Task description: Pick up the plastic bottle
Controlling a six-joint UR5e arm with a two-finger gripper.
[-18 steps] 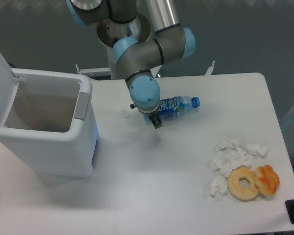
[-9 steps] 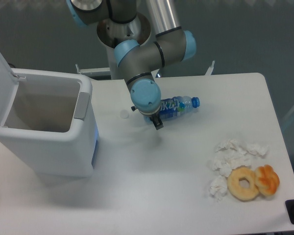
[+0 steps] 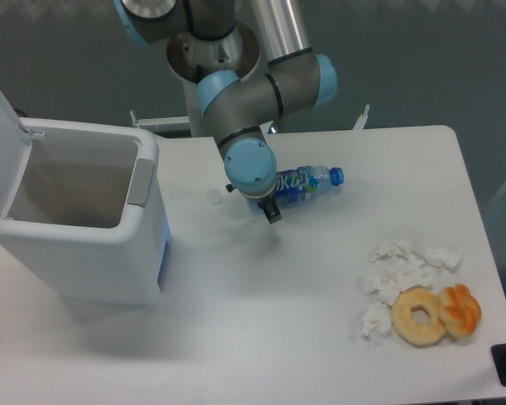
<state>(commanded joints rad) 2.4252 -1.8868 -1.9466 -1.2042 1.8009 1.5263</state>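
Note:
The plastic bottle [image 3: 310, 184] lies on its side on the white table [image 3: 261, 321], blue cap pointing right, blue label with white characters facing up. My gripper [image 3: 266, 207] hangs under the blue wrist joint at the bottle's left, bottom end. Only one dark fingertip [image 3: 272, 213] shows beside the bottle's base; the wrist hides the rest. I cannot tell how the jaws stand, or whether they touch the bottle. The bottle rests on the table.
A large white bin [image 3: 76, 224] with its lid open stands at the left. A small white round piece [image 3: 213, 197] lies left of the gripper. Crumpled tissues [image 3: 398, 268], a donut [image 3: 419, 315] and an orange pastry [image 3: 460, 310] lie front right.
The wrist and gripper have barely moved. The bottle has not moved.

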